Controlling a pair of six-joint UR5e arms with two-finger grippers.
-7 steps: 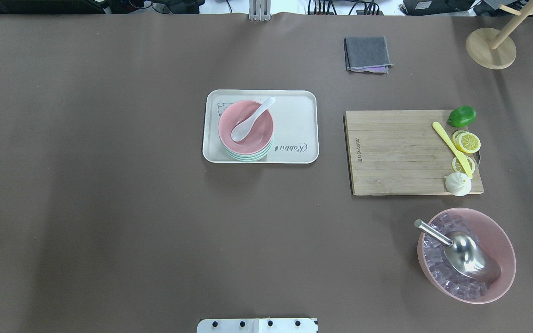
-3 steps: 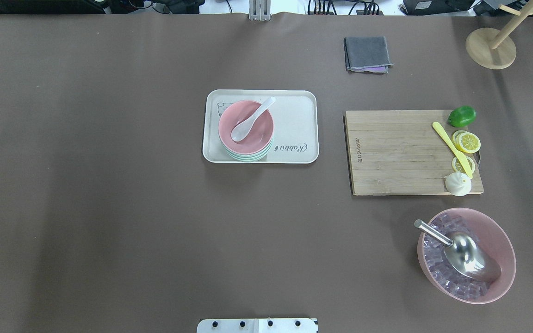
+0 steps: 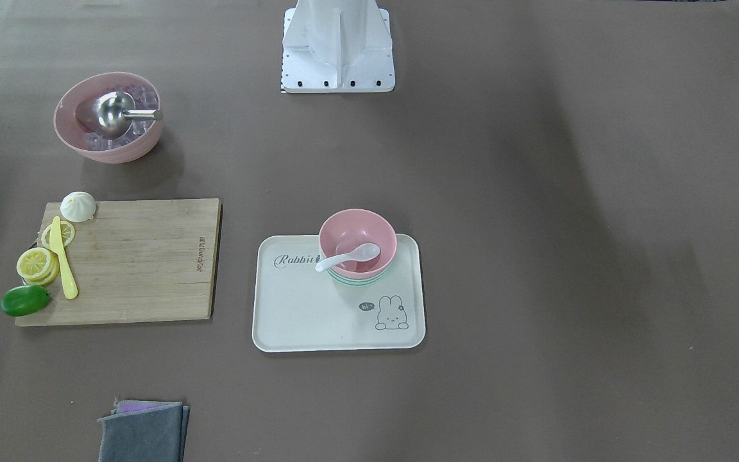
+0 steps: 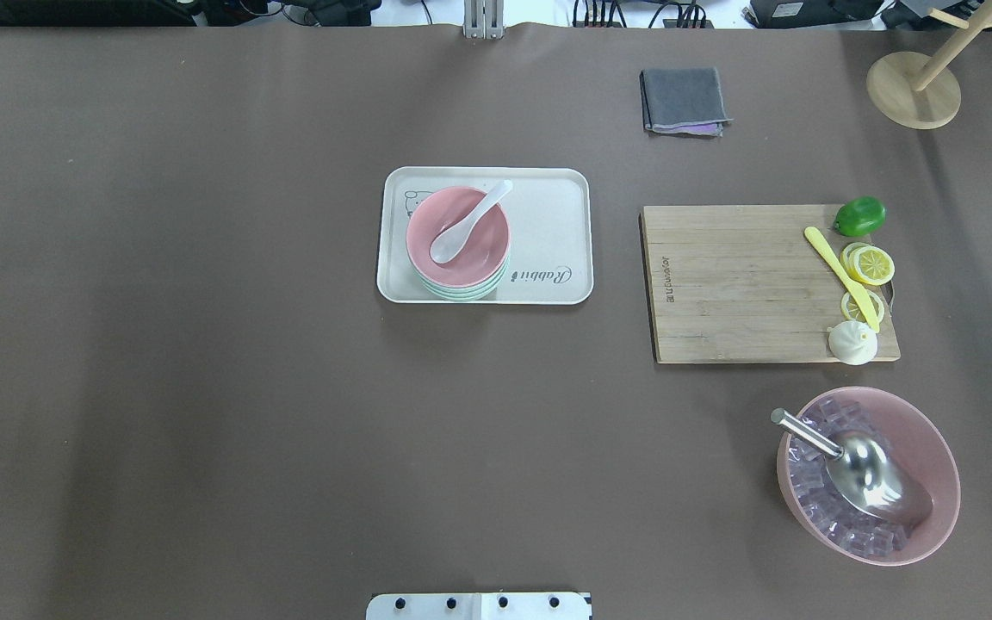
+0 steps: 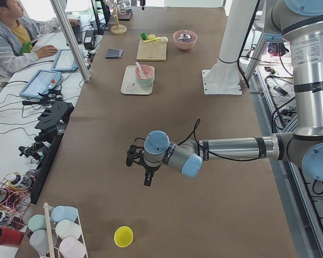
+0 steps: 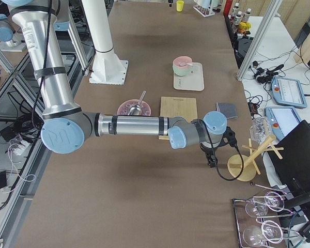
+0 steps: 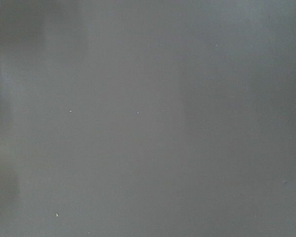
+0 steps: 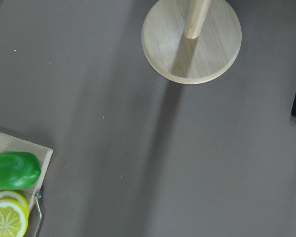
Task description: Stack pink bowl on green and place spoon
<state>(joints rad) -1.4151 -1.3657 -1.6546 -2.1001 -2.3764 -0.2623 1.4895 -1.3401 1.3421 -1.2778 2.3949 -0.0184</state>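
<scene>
The job looks done, so the main worry now is a bump. The pink bowl [image 4: 483,250] sits inside the green bowl [image 3: 356,280], and both stand on the white tray [image 4: 548,215] in the middle of the desk [image 4: 203,344]. The spoon [image 4: 470,222] lies in the pink bowl with its handle leaning on the rim and poking out past it. If an arm swings by and hits that handle, the spoon could flip out, or the top bowl could slide off. Both arms are far from the tray. The left hand [image 5: 145,174] hangs over a bare part of the desk, and the right hand [image 6: 211,157] hangs close to a wooden stand [image 8: 191,39]. I cannot tell if either hand is open or closed. A quick turn of the right arm could knock the stand over. It is best if both arms move slowly and keep high.
</scene>
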